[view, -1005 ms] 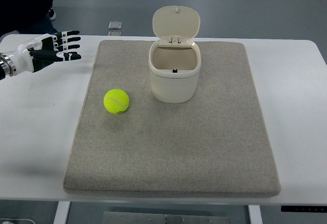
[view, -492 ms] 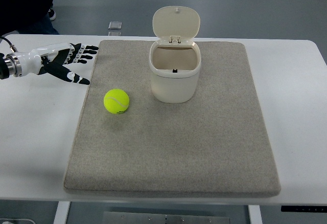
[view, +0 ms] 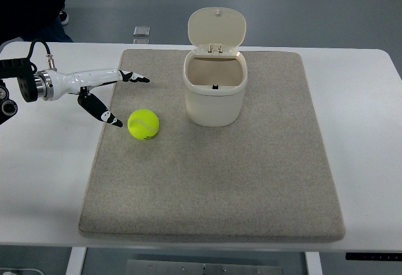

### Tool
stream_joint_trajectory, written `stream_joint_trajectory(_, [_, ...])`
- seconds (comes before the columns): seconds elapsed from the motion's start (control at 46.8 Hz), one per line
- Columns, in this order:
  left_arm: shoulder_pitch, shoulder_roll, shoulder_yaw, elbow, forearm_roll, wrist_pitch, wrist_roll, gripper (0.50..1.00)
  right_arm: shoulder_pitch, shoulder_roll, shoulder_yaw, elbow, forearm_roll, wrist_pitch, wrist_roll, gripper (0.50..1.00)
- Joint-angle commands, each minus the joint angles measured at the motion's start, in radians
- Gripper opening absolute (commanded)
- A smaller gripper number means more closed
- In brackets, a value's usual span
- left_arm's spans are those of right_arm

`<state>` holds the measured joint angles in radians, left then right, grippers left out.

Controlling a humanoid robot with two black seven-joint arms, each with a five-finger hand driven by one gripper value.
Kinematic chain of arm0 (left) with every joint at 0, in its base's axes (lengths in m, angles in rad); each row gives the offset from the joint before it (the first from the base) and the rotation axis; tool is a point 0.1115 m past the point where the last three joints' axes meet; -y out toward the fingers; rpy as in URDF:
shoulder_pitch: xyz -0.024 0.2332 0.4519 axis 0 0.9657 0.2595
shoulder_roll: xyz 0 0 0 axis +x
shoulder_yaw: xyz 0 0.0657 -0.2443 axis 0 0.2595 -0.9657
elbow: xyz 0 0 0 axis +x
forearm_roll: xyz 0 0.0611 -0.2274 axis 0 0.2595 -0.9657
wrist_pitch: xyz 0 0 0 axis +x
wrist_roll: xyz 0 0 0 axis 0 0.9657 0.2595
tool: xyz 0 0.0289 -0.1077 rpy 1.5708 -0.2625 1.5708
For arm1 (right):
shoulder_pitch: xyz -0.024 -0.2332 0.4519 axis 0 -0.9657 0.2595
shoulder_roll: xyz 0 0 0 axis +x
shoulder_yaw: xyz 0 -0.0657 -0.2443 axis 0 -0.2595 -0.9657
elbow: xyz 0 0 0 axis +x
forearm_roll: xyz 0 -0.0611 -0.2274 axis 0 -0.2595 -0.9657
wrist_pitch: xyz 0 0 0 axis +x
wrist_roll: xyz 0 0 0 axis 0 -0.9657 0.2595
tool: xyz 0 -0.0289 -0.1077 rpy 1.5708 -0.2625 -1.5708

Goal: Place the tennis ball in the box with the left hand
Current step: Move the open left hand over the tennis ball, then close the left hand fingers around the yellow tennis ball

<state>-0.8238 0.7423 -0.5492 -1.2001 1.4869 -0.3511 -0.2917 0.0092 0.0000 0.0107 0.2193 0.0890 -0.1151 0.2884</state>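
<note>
Left hand (view: 103, 93) reaches over the mat's (view: 251, 193) left edge, fingers (view: 135, 77) and thumb splayed, empty. The tennis ball (view: 143, 124) lies just beyond the thumb tip, toward the lidded bin (view: 213, 96).

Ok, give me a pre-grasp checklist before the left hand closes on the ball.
1. Left hand open, thumb apart from the fingers: ok.
2. Tennis ball resting free on the grey mat, nothing touching it: ok.
3. Hand around the ball: not ok; the ball sits just right of the thumb tip, outside the hand.
4. Box upright with its lid flipped open: ok.
5. Box opening empty enough for the ball: ok, only bare interior shows.
6. Path from ball to box free of other things: ok.
</note>
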Motion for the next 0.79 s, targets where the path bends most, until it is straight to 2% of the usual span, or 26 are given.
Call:
stream_joint_trajectory(0.0, [0.000,-0.009,0.003,-0.027,0.056,0.000,0.000,0.986,0.000,0.000,0.000,0.000,0.000,-0.001,0.000,0.938])
stream_joint_trajectory(0.47, [-0.001,-0.109,0.006,-0.029,0.297,0.004,0.000,0.975,0.000,0.000,0.000,0.000,0.000,-0.001,0.000,0.938])
stream_joint_trajectory(0.577, [-0.003,-0.118,0.021,-0.029,0.299,0.004,0.000,0.956,0.000,0.000,0.000,0.000,0.000,0.000,0.000,0.938])
stream_joint_trajectory(0.705, [-0.005,-0.124,0.043,-0.030,0.299,0.004,0.002,0.872,0.000,0.000,0.000,0.000,0.000,-0.001,0.000,0.938])
stream_joint_trajectory(0.77, [-0.006,-0.124,0.046,-0.030,0.300,0.004,0.002,0.799,0.000,0.000,0.000,0.000,0.000,0.000,0.000,0.938])
